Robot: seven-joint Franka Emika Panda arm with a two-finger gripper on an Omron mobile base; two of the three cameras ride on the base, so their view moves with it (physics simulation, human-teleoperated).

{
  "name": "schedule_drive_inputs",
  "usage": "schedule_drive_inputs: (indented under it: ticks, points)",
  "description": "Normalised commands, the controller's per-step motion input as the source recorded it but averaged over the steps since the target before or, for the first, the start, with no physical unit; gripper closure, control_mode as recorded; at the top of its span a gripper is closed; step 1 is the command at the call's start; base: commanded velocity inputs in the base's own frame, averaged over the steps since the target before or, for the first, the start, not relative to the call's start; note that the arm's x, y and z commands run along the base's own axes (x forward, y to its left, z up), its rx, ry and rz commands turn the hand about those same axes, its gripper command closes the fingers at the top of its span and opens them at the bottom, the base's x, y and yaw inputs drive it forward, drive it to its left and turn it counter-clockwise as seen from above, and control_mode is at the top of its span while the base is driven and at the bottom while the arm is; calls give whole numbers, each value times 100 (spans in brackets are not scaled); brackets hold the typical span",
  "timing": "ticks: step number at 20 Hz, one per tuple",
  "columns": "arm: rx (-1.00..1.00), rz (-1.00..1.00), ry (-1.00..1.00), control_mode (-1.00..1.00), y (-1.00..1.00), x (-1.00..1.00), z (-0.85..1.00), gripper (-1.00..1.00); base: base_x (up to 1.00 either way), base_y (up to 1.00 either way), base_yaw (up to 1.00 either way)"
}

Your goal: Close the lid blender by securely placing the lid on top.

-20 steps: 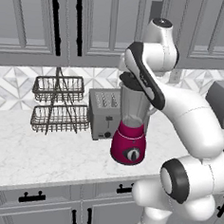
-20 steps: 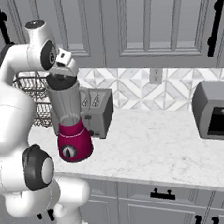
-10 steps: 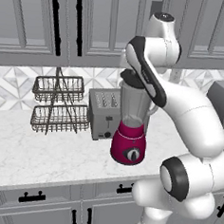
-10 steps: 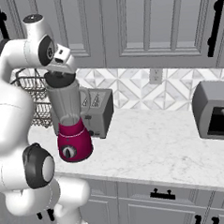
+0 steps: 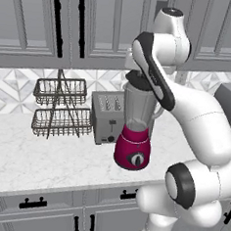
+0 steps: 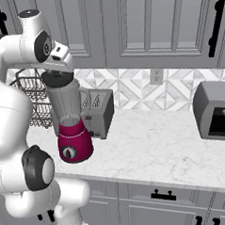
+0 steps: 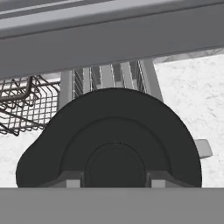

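Arm unmoved; gripper [image 7: 114,177] astride black lid [image 7: 111,135], hand view.

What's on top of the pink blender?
A black lid sits on the blender jar's mouth, with the pincer right above it. The arm hides whether it is fully seated.

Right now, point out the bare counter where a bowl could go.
Widest: the marble counter between the toaster and the grey oven. Also open: the front strip below the wire rack, left of the blender. Crowded: rack, toaster and blender bunch together, with the gripper at the lid.
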Motion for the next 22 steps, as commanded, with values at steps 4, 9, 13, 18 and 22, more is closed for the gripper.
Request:
schedule_drive_inputs:
  ticks: [4,9,13,18,22]
  points:
    - [0,0,11,-100,0,0,-5,100,0,0,0]
    - [0,0,16,-100,0,4,-17,100,0,0,0]
    - [0,1,7,-100,0,8,-10,100,0,0,0]
    - [0,2,3,-100,0,8,-7,100,0,0,0]
    - [0,0,0,-100,0,6,-14,100,0,0,0]
